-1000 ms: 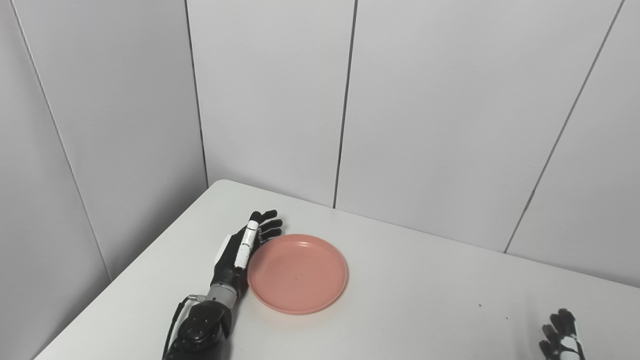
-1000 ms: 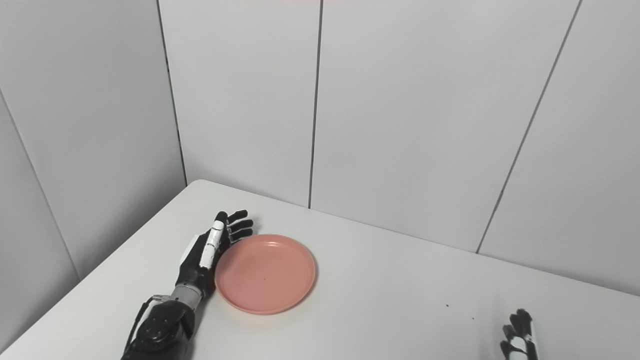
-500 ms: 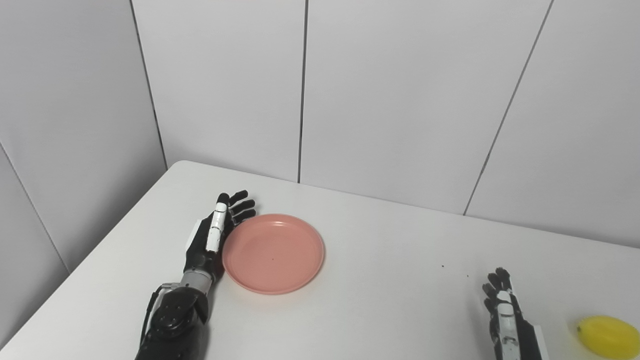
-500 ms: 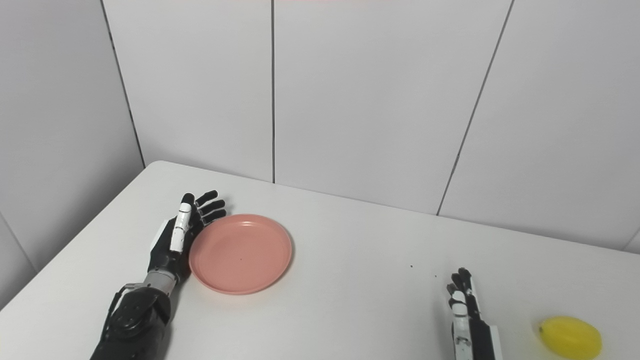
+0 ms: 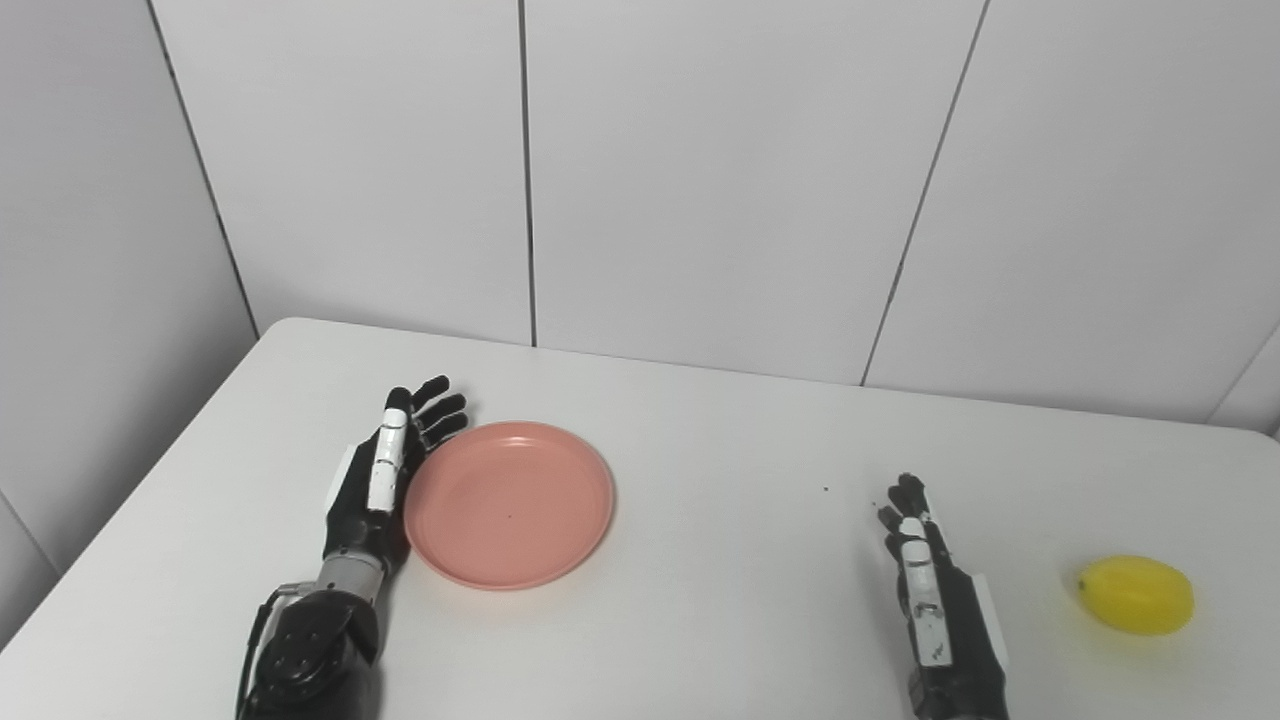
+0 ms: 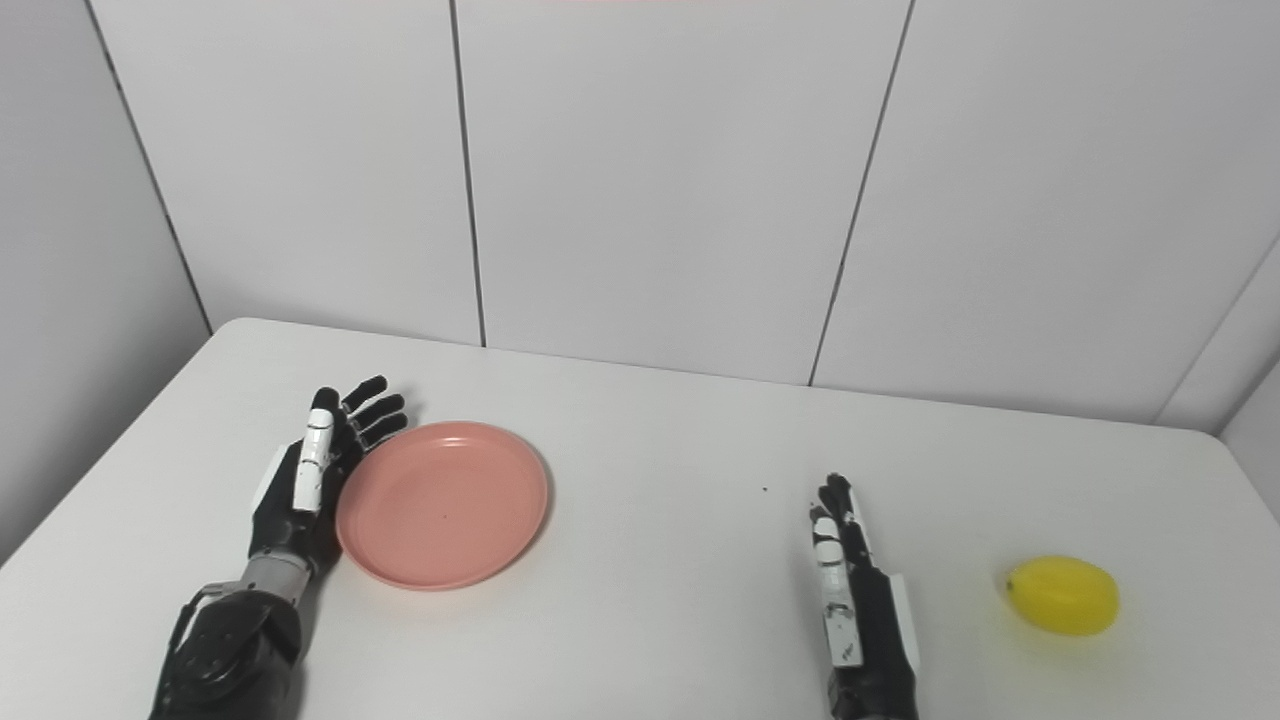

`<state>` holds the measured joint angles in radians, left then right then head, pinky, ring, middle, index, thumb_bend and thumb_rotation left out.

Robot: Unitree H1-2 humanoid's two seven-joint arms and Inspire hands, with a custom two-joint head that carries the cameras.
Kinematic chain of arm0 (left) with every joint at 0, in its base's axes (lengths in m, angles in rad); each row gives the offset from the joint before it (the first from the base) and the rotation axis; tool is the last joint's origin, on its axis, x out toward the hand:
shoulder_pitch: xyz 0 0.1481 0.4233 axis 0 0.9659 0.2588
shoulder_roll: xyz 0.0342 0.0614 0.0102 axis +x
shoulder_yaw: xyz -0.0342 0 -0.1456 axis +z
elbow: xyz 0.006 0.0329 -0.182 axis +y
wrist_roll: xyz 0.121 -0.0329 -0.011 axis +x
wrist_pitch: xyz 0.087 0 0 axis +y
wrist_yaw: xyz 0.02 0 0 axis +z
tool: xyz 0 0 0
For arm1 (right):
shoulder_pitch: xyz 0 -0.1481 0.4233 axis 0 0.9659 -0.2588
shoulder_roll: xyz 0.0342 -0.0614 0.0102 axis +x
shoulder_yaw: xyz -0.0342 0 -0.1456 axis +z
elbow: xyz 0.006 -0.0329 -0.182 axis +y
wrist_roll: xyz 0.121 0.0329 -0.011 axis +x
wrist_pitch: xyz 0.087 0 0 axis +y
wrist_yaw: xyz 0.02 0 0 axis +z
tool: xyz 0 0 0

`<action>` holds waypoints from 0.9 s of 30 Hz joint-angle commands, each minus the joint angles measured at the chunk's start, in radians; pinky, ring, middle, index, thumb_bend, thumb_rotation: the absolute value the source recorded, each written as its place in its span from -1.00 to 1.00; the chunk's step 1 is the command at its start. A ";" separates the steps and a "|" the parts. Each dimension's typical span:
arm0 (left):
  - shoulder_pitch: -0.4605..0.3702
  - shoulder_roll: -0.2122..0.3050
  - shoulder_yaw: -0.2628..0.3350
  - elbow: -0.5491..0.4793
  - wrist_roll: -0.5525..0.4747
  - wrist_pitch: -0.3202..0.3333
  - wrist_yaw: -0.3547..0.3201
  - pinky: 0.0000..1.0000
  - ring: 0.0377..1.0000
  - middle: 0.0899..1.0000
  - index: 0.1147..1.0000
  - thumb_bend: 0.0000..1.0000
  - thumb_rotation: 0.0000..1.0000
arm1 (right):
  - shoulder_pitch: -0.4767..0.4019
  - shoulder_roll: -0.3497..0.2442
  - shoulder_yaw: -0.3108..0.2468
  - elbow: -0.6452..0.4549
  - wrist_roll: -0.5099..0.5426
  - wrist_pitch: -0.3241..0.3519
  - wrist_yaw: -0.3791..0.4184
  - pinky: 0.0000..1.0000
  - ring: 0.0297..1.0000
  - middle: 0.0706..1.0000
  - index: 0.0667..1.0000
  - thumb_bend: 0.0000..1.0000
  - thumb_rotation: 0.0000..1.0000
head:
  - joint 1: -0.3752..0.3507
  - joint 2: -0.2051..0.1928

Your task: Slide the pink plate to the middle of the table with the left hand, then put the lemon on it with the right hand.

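Observation:
A round pink plate lies on the white table, left of its middle. My left hand rests on its edge beside the plate's left rim, fingers stretched out and apart, holding nothing; its palm side touches or nearly touches the rim. A yellow lemon sits near the table's right edge. My right hand lies open on the table to the left of the lemon, well apart from it, fingers pointing away from me.
Grey wall panels stand behind the table and along its left side. The table's back edge runs close behind the plate, and its right corner shows beyond the lemon.
The whole picture has swung to the right, so the camera has moved; the lemon and my right hand now show fully. The left hand stays against the plate's left rim.

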<state>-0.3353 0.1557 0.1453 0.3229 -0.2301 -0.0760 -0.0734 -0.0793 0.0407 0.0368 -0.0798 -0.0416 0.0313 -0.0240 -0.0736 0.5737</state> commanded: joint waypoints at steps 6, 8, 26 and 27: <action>0.029 -0.035 -0.033 -0.010 -0.003 0.019 -0.030 0.77 0.69 0.64 0.62 0.30 1.00 | -0.044 0.013 0.011 0.010 -0.041 -0.076 -0.024 1.00 0.91 0.92 0.90 0.17 1.00 | -0.056 -0.003; 0.028 -0.040 -0.038 -0.004 0.002 0.011 -0.037 0.75 0.68 0.63 0.62 0.30 1.00 | -0.050 0.015 0.014 0.022 -0.050 -0.083 -0.029 1.00 0.90 0.91 0.89 0.18 1.00 | -0.064 -0.005; 0.081 -0.138 -0.118 -0.124 0.072 0.041 -0.035 0.70 0.72 0.69 0.67 0.21 1.00 | -0.067 0.030 0.021 0.046 -0.059 -0.116 -0.037 0.95 0.87 0.89 0.88 0.08 1.00 | -0.075 -0.003; 0.085 -0.147 -0.125 -0.131 0.074 0.046 -0.033 0.72 0.73 0.70 0.67 0.22 1.00 | -0.067 0.030 0.020 0.047 -0.058 -0.117 -0.036 0.96 0.87 0.89 0.88 0.08 1.00 | -0.076 -0.004</action>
<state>-0.2695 0.0245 0.0300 0.1965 -0.1644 -0.0385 -0.1105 -0.1227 0.0621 0.0537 -0.0070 -0.0994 -0.0411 -0.0551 -0.1503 0.5691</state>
